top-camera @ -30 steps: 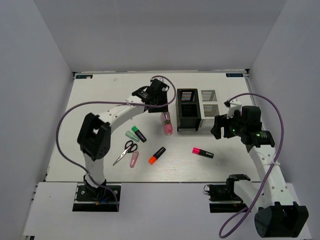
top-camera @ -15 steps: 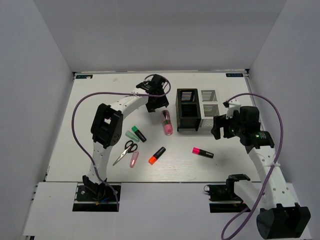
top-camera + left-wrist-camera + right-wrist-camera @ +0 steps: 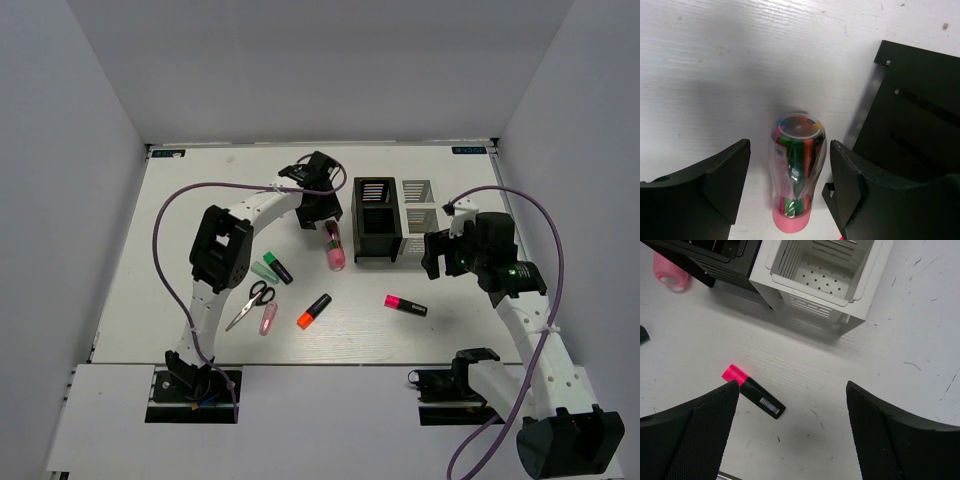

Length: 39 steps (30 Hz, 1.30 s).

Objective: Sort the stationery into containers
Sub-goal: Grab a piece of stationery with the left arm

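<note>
No item is sorted yet: the white holder (image 3: 812,310) is empty, and the stationery lies on the counter (image 3: 460,330). The left end effector (image 3: 789,150) is apart, straddling the pink tube (image 3: 796,170) beside the black holder (image 3: 920,115). The right end effector (image 3: 792,390) is apart and empty.

White table (image 3: 180,200), pale grey walls (image 3: 320,70)

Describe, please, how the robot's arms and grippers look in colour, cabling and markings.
The left arm and right arm have white links and black joint housings. The left gripper and right gripper are black, with broad wedge-shaped fingers. A purple cable loops along each arm; a green light glows near the right wrist.
</note>
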Tool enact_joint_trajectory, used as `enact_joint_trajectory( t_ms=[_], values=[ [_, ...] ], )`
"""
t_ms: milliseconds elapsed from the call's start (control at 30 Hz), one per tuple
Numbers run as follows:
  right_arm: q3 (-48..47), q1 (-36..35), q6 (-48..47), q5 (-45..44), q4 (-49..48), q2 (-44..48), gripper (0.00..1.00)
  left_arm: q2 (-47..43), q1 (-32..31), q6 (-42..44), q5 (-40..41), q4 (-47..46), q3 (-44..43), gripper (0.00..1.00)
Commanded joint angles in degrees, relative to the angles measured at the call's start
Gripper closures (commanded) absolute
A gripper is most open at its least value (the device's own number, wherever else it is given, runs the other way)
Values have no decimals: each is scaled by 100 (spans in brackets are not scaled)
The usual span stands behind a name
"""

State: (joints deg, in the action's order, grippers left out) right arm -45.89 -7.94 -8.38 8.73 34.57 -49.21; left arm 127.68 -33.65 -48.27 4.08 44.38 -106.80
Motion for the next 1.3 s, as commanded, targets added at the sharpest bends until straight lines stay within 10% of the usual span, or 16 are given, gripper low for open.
enact_joint_trajectory(
  t_ms=[0,400,733,1033,1133,1167,1267],
  values=[
    [19,-40,-85,-100,-135,43,12,143,-98,90,-126,246,-385,25],
    [10,-128,-93,-196,-143,113,10,477,-195,178,-109,563,-596,28],
    [27,-128,-85,-240,-161,114,10,-5,-177,353,-83,624,-359,98],
    [62,-111,-93,-214,-161,114,10,-1095,43,1011,137,896,-191,100],
    [71,-137,-93,-153,-178,96,45,-1412,34,1758,85,906,-639,100],
    [71,-120,-93,-74,-170,96,99,-1534,8,1864,67,827,-866,100],
    [124,-137,-120,31,-187,96,100,-1886,-80,2277,189,207,-1000,100]
  ],
)
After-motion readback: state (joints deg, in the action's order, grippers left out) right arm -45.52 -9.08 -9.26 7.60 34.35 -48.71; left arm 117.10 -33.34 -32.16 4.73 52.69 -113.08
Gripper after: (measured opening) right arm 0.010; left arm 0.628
